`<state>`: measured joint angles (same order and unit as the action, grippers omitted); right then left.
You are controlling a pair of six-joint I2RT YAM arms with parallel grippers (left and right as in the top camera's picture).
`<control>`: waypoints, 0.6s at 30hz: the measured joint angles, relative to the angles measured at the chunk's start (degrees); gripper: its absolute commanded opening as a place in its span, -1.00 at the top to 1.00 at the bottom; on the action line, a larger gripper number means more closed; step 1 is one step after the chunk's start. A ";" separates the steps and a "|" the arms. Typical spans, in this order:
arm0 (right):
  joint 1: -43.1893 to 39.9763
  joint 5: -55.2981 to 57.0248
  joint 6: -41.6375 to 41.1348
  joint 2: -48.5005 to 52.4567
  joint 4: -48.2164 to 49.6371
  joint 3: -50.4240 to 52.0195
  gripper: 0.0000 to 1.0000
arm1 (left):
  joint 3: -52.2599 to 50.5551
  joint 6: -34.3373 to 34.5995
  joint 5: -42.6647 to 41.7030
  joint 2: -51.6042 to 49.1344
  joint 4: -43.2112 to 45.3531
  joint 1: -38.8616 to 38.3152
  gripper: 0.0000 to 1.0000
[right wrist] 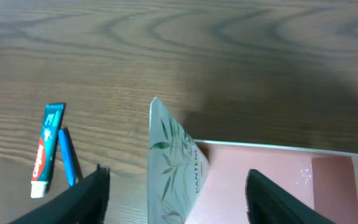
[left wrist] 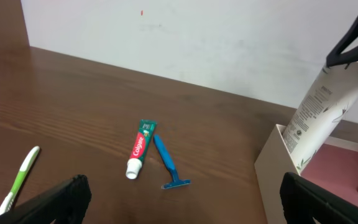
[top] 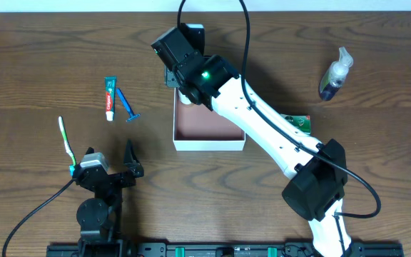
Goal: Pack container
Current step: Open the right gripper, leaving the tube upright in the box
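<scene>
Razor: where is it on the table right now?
Overhead, the blue razor lies left of the container, right beside the toothpaste tube.

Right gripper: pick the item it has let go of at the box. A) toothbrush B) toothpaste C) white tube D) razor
C: the right gripper has let go of the crimped end of a white tube whose lower end is inside the box, while the toothpaste, razor and toothbrush lie on the table.
</scene>
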<state>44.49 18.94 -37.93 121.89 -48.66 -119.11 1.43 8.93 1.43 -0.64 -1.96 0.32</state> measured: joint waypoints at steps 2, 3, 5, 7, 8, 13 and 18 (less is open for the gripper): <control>0.00 -0.22 0.59 0.00 -0.48 -0.50 -0.50 | 0.00 0.00 0.00 0.00 0.02 0.00 -0.96; 0.00 -0.33 0.96 0.00 -1.14 -1.18 -0.54 | 0.00 0.00 0.00 0.00 0.00 0.00 -0.96; 0.00 -0.50 1.64 0.00 -2.14 -2.80 -0.61 | 0.00 0.00 0.00 0.00 0.02 0.00 -0.96; 0.00 -0.55 2.56 -0.02 -3.43 -4.83 -0.71 | 0.00 0.00 0.00 0.00 0.00 0.00 -0.96; 0.00 -0.48 3.15 -0.04 -4.44 -6.05 -0.75 | 0.00 0.00 0.00 0.00 0.00 0.00 -0.96; -0.74 0.07 6.25 -1.88 -11.19 -10.80 -0.86 | 0.00 0.00 0.00 0.00 0.00 0.00 -0.96; -6.49 0.20 8.24 -6.95 -18.29 -12.52 -0.92 | 0.00 0.00 0.00 0.00 0.00 0.00 -0.96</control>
<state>38.00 19.14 -29.69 114.93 -66.96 -131.63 1.43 8.93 1.43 -0.64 -1.96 0.32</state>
